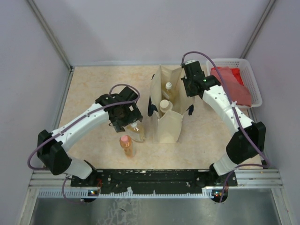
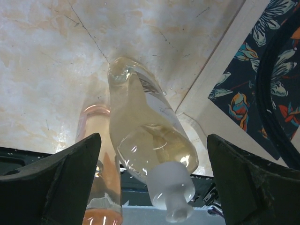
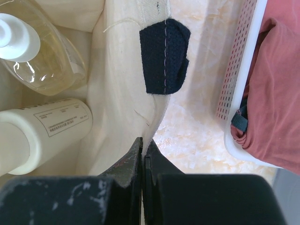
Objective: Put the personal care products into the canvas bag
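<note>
1. Nearest to us, a black rail (image 1: 150,177) carries both arm bases at the near edge of the table (image 1: 93,89), which has a beige top with a marble pattern.
2. Just beyond the rail, left of centre, is the orange bottle (image 1: 126,146) with its pink cap.
3. Just behind it is an amber bottle (image 1: 137,133). It stands upright. The left gripper (image 2: 153,140) hangs over it with the fingers spread wide on either side and grasps nothing.
4. At the table's centre stands the canvas bag (image 1: 169,129). Inside it are a second amber bottle (image 3: 47,65) and the cream bottle (image 3: 42,131). The right gripper (image 3: 143,145) is clenched on the bag's right rim.
5. Farther right, a white basket (image 1: 253,82) holds a red cloth (image 1: 232,82).
6. Pale walls (image 1: 150,28) and metal posts (image 1: 49,33) close in the far side.
</note>
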Robot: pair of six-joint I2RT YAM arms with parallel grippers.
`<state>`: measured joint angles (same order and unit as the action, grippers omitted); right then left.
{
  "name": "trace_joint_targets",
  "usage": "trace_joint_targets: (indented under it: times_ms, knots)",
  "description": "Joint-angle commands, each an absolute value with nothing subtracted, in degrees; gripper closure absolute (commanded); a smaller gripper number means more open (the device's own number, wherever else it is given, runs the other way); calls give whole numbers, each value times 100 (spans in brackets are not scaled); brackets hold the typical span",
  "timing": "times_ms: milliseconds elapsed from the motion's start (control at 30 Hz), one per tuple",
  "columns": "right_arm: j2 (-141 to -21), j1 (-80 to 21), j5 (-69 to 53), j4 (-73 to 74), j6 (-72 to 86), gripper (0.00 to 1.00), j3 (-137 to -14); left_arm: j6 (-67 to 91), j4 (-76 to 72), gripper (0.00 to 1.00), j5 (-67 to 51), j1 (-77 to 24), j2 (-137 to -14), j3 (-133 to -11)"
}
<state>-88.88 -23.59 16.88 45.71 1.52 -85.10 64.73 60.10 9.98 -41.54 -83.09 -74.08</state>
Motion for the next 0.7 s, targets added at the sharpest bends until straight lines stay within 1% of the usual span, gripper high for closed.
trace_joint_targets:
  times_ms: [0, 67, 133, 233, 367, 533, 667]
  knots:
    - [-8600, -2382, 1755, 4649, 25, 100, -8527, 6923, 5855, 0, 1144, -4174, -8547, -7383]
    - [-8588, -2382, 1743, 4641, 26, 100, -8516, 6977, 5852, 1, 1157, -4175, -8626, -7376]
    - [-8578, -2382, 1737, 4626, 20, 100, -8492, 6994, 5780, 4, 1194, -4175, -8693, -7363]
    - [-8569, -2382, 1732, 4612, 9, 100, -8462, 6956, 5685, 15, 1189, -4175, -8825, -7370]
    - [-8544, -2374, 1741, 4575, 2, 100, -8416, 6941, 5729, 33, 1163, -4175, -8958, -7451]
    - [-8522, -2356, 1765, 4563, -1, 100, -8401, 6901, 5675, 53, 1179, -4166, -8991, -7464]
    - [-8525, -2334, 1779, 4546, -10, 100, -8389, 6820, 5599, 66, 1182, -4119, -8973, -7438]
